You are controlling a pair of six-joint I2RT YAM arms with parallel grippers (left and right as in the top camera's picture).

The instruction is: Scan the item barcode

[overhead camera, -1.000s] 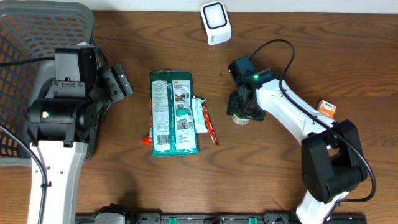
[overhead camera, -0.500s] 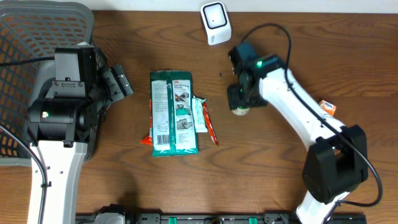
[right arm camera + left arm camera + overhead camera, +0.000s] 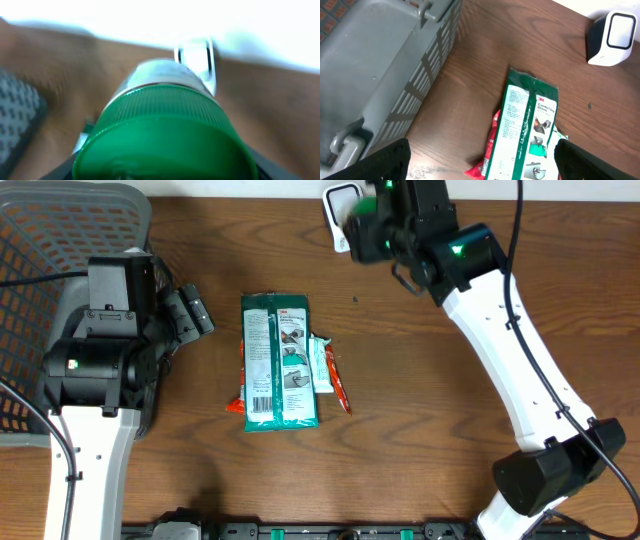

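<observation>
Right fingers [image 3: 270, 172] clamp a green-capped jar [image 3: 165, 135], seemingly near scanner [image 3: 338, 205]; left fingers [image 3: 390, 160] apart above wooden table [image 3: 400, 430]

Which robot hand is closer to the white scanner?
Right. The right hand, holding a green-capped bottle, is beside the scanner; the left hand sits far off by the basket.

1. Overhead: fixed above the table [image 3: 420, 430] and facing straight down from a distance. It covers the full width, from the basket [image 3: 40, 240] at far left to the right edge.
2. Left wrist: set at the left side, angled down toward the far right, at medium range. It takes in the basket wall, the green packet [image 3: 527, 130] and the scanner [image 3: 612, 37].
3. Right wrist: extremely close and blurred. The green-capped bottle [image 3: 165, 135] fills the frame, with the scanner behind it.
4. Overlap: the scanner shows in all three views. The basket and green packet show in overhead and left wrist.
</observation>
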